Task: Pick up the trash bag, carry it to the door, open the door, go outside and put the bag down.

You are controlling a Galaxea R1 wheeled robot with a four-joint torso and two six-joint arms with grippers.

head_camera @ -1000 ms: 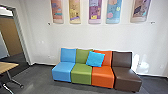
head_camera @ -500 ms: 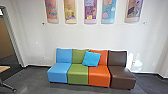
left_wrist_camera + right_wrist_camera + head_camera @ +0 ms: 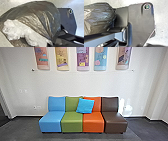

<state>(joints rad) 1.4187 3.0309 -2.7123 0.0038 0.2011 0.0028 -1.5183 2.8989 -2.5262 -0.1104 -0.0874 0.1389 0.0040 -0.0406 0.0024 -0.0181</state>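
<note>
The trash bag [image 3: 35,13] is close in, likely for steady carrying, with a four-seat sofa [image 3: 72,122] lower centre; either gripper's state I cannot tell.

Office lounge, w/ 4-colour sofa [image 3: 72,122] & sticky-note panels [image 3: 83,59] on wall [image 3: 75,84]

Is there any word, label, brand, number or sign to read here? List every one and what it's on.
No text is readable.
Wall panels: markings too small to read.
Trash bag: no lettering that I can make out.
Sofa: none visible.
</note>
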